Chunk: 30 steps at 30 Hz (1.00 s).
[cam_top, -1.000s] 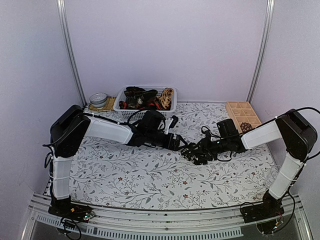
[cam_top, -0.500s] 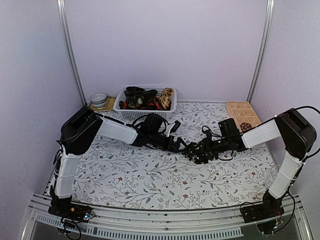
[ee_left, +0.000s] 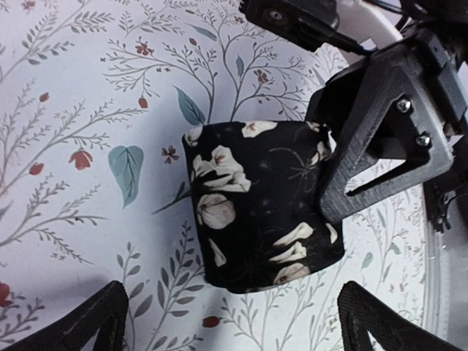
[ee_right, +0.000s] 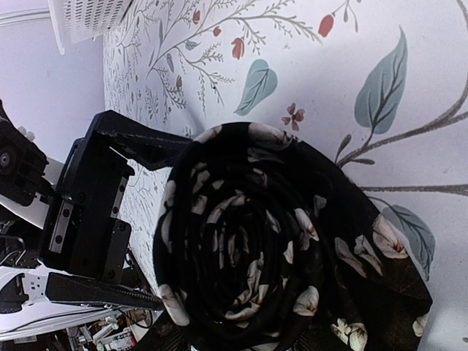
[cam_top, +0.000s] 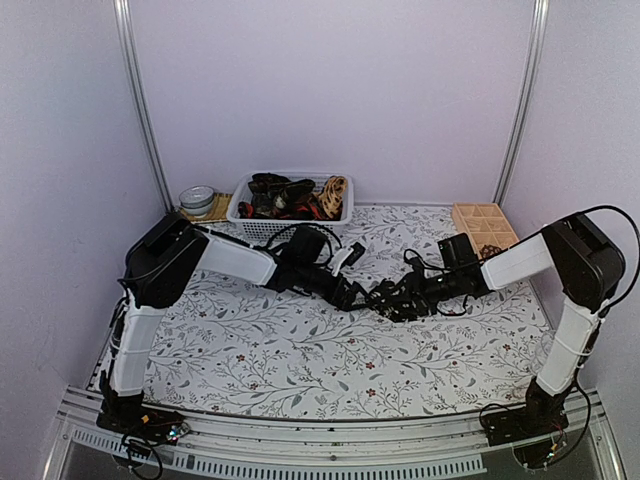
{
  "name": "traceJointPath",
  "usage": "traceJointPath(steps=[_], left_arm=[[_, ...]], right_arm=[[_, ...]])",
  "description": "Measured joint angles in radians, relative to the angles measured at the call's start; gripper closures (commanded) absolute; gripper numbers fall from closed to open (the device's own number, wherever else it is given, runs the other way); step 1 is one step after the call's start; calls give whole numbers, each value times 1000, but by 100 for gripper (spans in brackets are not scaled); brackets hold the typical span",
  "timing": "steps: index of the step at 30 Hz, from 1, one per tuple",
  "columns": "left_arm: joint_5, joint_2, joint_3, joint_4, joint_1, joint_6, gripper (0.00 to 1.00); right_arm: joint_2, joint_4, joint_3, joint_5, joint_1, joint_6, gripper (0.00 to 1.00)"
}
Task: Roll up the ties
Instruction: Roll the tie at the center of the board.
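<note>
Table [cam_top: 300, 370] w/ a flower-and-vine print cloth fills the floor of the booth. Both arms reach in low toward the middle: the left arm [cam_top: 230, 262] from the left side, the right arm [cam_top: 515, 262] from the right, w/ their tips almost meeting just right of centre.

At the back edge sits a white slotted basket [cam_top: 262, 228] holding the other ties [cam_top: 285, 195] in a heap – dark ones, some red, and a tan patterned roll at its right end. A wooden tray [cam_top: 485, 225] w/ compartments lies at the back right. A small stack of round bowls [cam_top: 198, 198] stands left of the basket, in the back-left corner.

Left claw [ee_left: 234, 325] is spread as wide as it goes, nothing in it. Its two tips show at the bottom corners of the left wrist view, and the roll sits on the cloth just ahead of them, not between them.

Right claw [cam_top: 392, 300] is partly closed on the black tie [ee_left: 256, 212]. One of its fingers [ee_left: 373, 102] lies flat against the roll's right side – the other is hidden by the roll.

That tie is black w/ pale flowers, wound into a tight coil; the spiral end faces the right wrist cam. It rests on the cloth between the two claws.
</note>
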Motion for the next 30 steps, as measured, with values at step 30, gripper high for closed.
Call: traceJointPath(steps=[30], left_arm=[[-278,3,164,-179,-87,761,15]], right_arm=[[52,40,13,-93,-37,44,57]])
